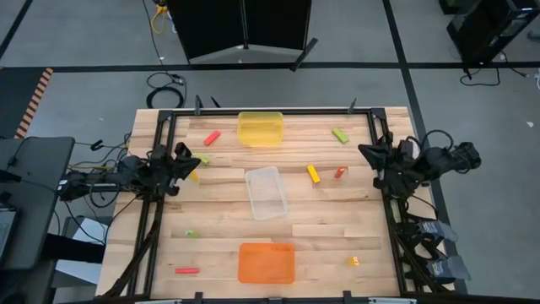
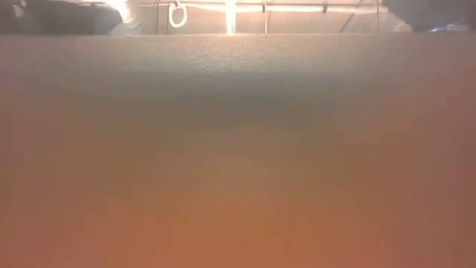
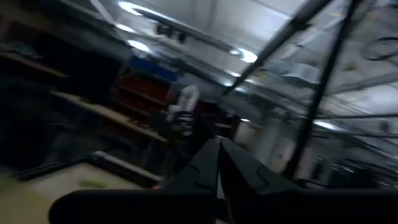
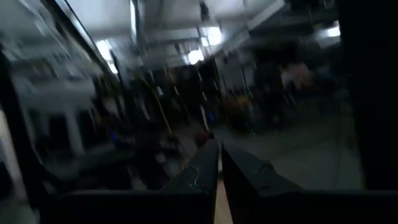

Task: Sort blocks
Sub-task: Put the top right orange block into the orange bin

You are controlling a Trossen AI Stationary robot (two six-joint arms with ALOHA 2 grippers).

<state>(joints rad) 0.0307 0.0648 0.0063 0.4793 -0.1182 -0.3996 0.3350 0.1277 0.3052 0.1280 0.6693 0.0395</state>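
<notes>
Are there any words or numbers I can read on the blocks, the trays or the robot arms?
None: no readable text shows in any view.
The yellow tray, clear tray and orange tray show no labels.
The blocks, such as the red block, are too small to show any marks.
The low view and both wrist views are too blurred to read anything.

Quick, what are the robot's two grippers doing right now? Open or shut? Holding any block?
Left gripper: shut, holding nothing, at the table's left edge.
Right gripper: shut, holding nothing, at the table's right edge.
</notes>
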